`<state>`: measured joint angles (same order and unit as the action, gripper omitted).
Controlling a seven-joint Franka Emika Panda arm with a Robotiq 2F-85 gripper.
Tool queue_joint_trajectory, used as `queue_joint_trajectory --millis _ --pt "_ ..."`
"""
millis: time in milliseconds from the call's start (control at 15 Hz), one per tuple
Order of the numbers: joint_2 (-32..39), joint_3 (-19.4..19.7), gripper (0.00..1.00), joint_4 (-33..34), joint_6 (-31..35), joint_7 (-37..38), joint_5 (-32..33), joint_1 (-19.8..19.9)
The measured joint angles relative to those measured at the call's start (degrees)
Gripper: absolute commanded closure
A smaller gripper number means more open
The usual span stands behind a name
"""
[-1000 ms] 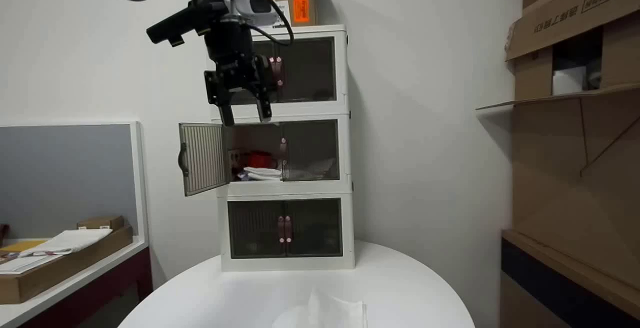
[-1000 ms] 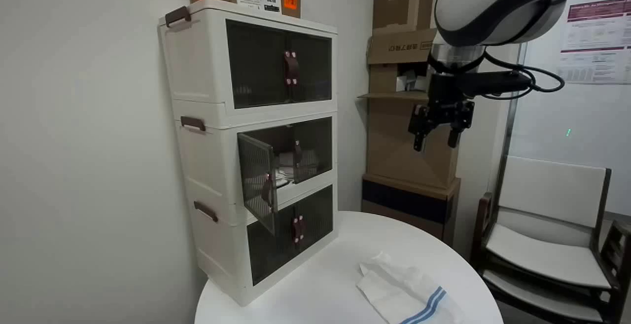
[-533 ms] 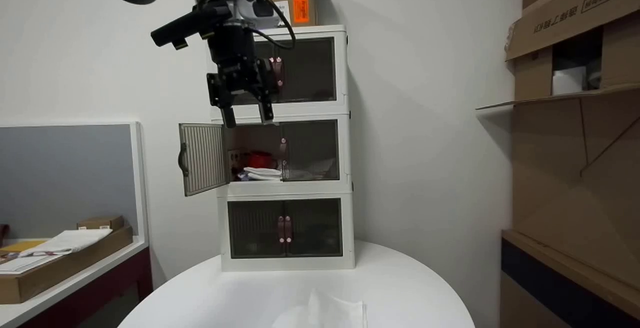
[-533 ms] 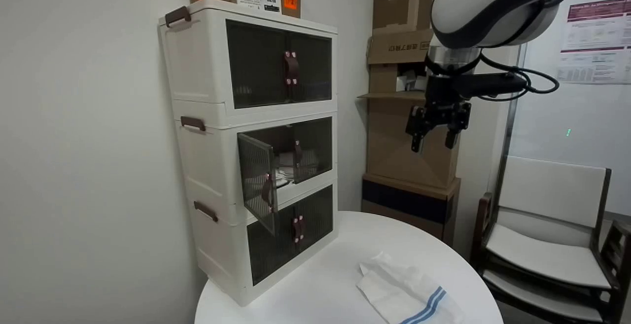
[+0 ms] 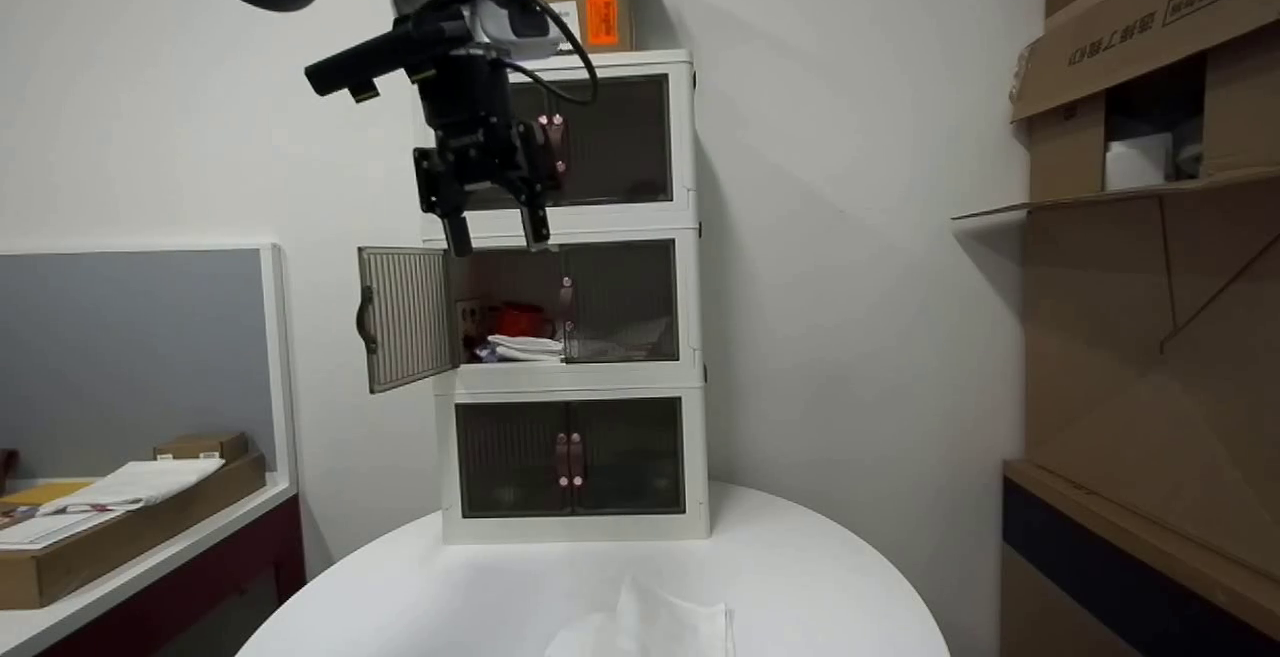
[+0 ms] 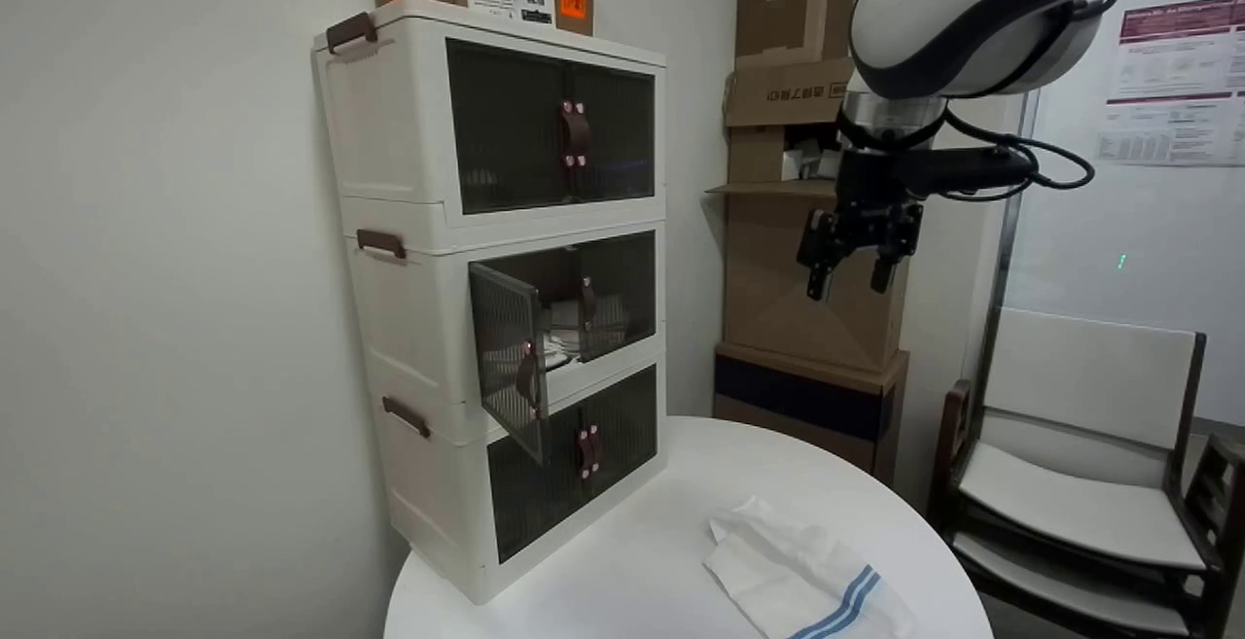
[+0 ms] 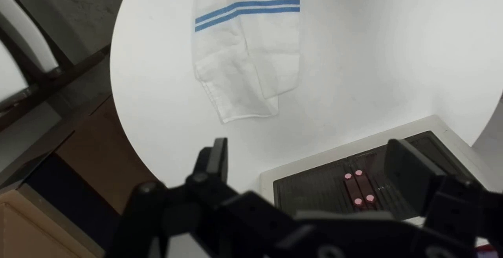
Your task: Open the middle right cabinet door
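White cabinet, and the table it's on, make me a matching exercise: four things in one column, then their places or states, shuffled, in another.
Things
1. middle right cabinet door
2. middle left cabinet door
3. blue-striped towel
4. gripper

Places or states
A. swung outward
B. in the air, jaws apart
C. closed
D. lying on the white table

Pairs: 1-C, 2-A, 3-D, 4-B

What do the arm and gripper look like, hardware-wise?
Arm: rounded white shells with black trim, ending in a silver-grey collar. Gripper: black, with two angular, flat-faced fingers. A black bar-shaped housing juts sideways below the collar; black cables loop outside. No legible markings that I can make out.
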<state>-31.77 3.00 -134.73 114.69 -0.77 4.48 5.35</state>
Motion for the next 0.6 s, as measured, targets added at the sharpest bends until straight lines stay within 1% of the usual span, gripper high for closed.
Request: queue_joint_trajectory --millis 133,333,467,600 --pt "0.86 1.48 0.0 0.0 4.09 -4.36 -0.57 -1.03" --pt "4.21 5.63 0.0 1.34 12.69 -13.57 -3.01 -2.87" --pt "7.72 9.35 0.0 3.68 16.43 -21.93 -7.17 -5.02" --pt "11.54 13.53 0.0 6.94 18.14 -30.78 -12.44 -8.26"
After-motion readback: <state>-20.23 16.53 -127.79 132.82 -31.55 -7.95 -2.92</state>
